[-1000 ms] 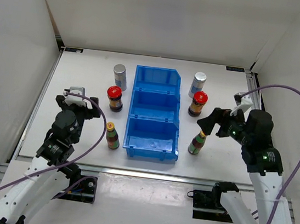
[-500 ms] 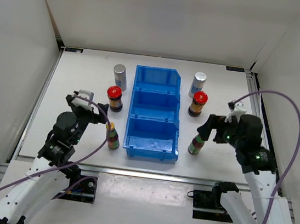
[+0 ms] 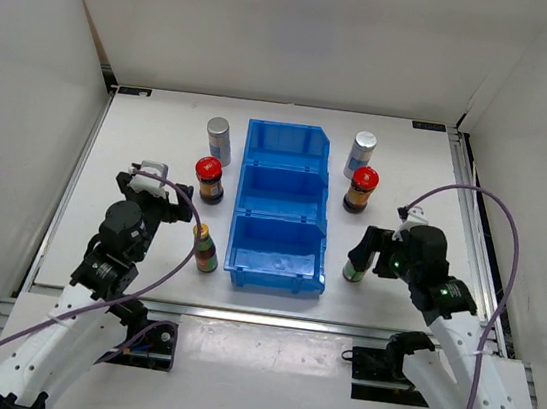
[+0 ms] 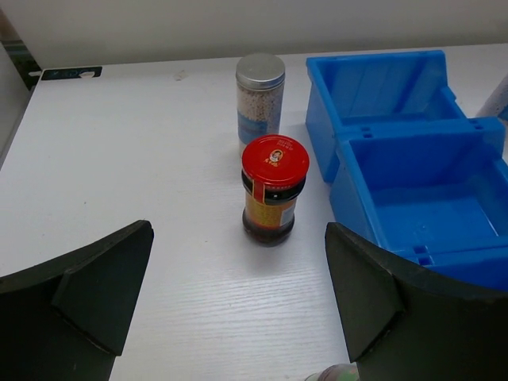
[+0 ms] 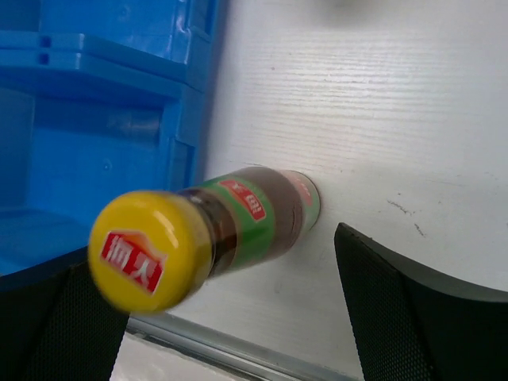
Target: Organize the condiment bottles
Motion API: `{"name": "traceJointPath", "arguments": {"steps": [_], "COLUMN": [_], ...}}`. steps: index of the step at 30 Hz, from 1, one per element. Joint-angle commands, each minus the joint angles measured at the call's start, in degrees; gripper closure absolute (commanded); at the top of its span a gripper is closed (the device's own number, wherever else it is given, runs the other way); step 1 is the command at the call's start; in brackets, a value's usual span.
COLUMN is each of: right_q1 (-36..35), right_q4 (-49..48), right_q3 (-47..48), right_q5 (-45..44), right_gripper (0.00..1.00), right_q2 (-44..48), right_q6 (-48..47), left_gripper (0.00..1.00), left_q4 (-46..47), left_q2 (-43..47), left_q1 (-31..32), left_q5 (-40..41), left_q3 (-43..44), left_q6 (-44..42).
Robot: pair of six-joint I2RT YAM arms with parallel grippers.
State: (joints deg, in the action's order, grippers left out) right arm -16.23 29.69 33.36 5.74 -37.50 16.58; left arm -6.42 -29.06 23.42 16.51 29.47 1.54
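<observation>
Two black fingers of the right claw [image 5: 226, 305] stand wide apart, with the slim yellow-capped bottle with a green-red label [image 5: 254, 214] upright between them and apparently untouched. The blue plastic bin [image 5: 190, 95] lies just to the claw's left. It should centre on the label below the cap and close squarely to avoid tipping. The left claw [image 3: 180, 210], also spread, faces a dark red-lidded jar [image 4: 275, 186] straight ahead.

right gripper [image 3: 363, 252] lowered, around bottle [image 5: 254, 210] (jaws apart)

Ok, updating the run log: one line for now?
left pincer open, near left slim yellow-capped bottle; right pincer open, straddling right slim yellow-capped bottle
</observation>
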Motion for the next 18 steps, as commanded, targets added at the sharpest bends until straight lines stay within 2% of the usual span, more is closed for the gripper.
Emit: {"name": "traceJointPath", "arguments": {"steps": [1, 5, 10, 18], "right_q1": [-2.3, -7.8, -13.3, -18.7], "right_q4": [-6.6, -11.4, -12.6, -10.4], "right_q3": [-1.3, -2.6, -1.9, 0.6], "right_q5": [-3.9, -8.6, -17.5, -29.2], "right_gripper": [0.00, 0.00, 0.00, 0.27], "right_q2": [-2.7, -5.1, -10.1, -14.7], "right_q6": [2.7, 3.3, 3.8, 5.7], "left_gripper": [0.00, 0.00, 0.00, 0.00], "left_q4": [0.4, 0.4, 0.4, 0.4], "left_q2": [-1.0, -1.6, -2.8, -3.3], "left_q1": [-0.2, -0.2, -0.2, -0.2], "left_q5": [2.6, 3.3, 3.8, 5.1], "left_q3": [-0.2, -0.2, -0.2, -0.2], "left_q6": [0.5, 0.5, 0.5, 0.5]}}
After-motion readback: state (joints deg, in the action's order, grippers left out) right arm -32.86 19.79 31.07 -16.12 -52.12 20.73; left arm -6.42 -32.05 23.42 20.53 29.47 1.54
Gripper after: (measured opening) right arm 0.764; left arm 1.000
